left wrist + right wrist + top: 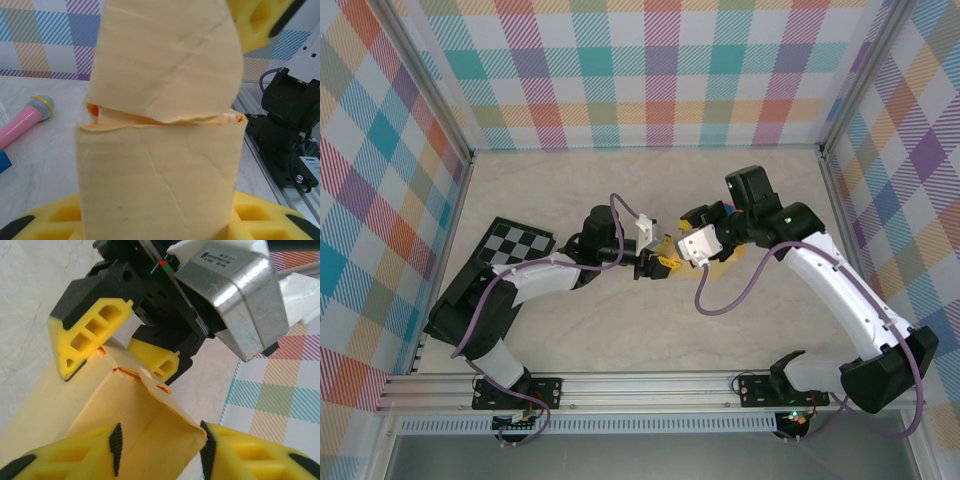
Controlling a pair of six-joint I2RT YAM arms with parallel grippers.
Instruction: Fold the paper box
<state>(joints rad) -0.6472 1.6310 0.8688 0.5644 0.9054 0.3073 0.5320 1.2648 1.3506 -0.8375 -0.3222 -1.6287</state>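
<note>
Plaid walls, pale counter [620, 330]. Box [135, 415] sits over the counter's centre, between your two grippers. Your left gripper [120, 357] is pinching its far end. Your right gripper [160, 445] straddles the near corner; clamped or loose, can't tell.

No writing is legible anywhere. A small printed label [223, 257] on the silver camera housing [240, 300], far right in the right wrist view, has lines too fine to read, and a pale sticker [310, 162] at the left wrist view's right edge is blurred
</note>
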